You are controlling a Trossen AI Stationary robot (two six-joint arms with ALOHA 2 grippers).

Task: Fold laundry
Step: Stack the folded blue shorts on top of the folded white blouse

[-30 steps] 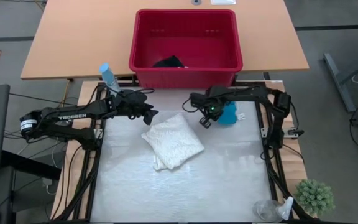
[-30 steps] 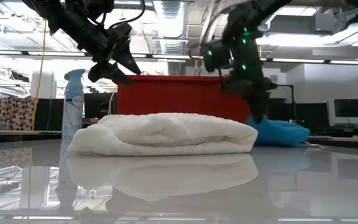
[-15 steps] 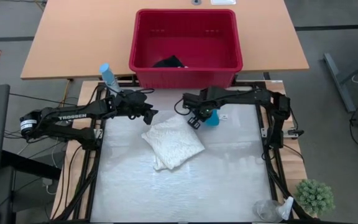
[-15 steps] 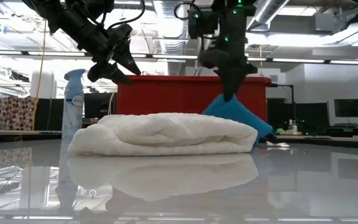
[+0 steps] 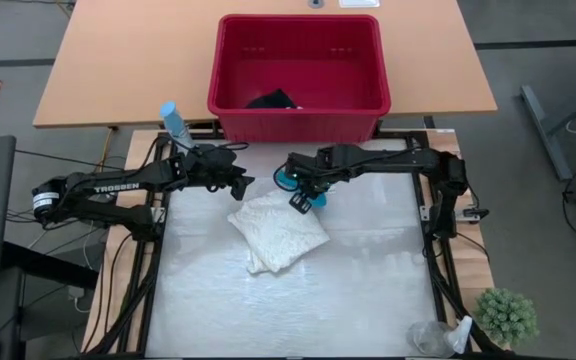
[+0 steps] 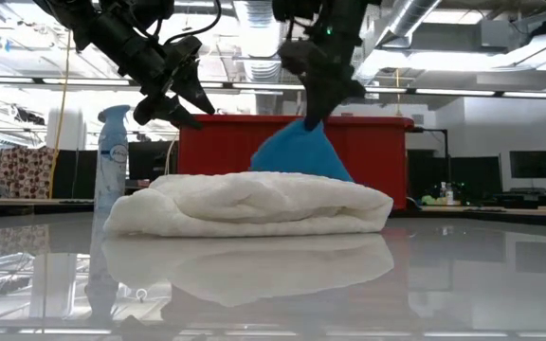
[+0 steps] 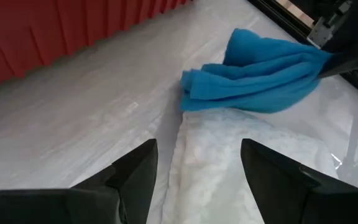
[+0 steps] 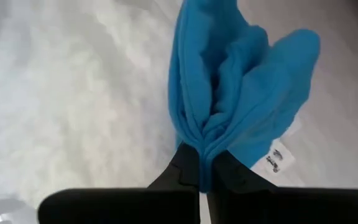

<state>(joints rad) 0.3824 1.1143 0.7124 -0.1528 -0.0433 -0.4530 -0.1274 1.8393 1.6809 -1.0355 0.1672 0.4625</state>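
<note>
The turquoise garment point(image 5: 287, 179) point(image 6: 297, 157) point(image 7: 253, 71) hangs bunched from my right gripper point(image 5: 303, 192) point(image 8: 201, 171), which is shut on it above the far corner of the folded cream-white cloth point(image 5: 279, 230) point(image 6: 250, 205) point(image 8: 67, 106). The cream cloth lies flat on the table. My left gripper point(image 5: 240, 185) point(image 6: 184, 106) point(image 7: 197, 180) is open and hovers above the cream cloth's far-left side, touching nothing. The dark garment point(image 5: 273, 100) lies inside the red basket point(image 5: 230, 60). My right gripper pinches a gathered fold of the turquoise garment point(image 8: 199, 146), several layers, between its two fingers, pointing down from above. The garment hangs below the fingers, spreading wider toward its lower edge point(image 6: 301, 175). That edge reaches the cream cloth's far corner; whether it rests there I cannot tell.
The red basket stands at the table's far edge, right behind both grippers. A spray bottle point(image 5: 174, 122) point(image 6: 112, 152) stands at the far-left corner. A small plant point(image 5: 506, 315) and a clear plastic item point(image 5: 438, 336) sit near the near-right corner. Bare table lies nearer than the cream cloth.
My right gripper has risen and moved toward the table's left, staying shut. It has lifted the turquoise garment off the table at the right and carried it over to the cream cloth's far corner, where it now hangs.
</note>
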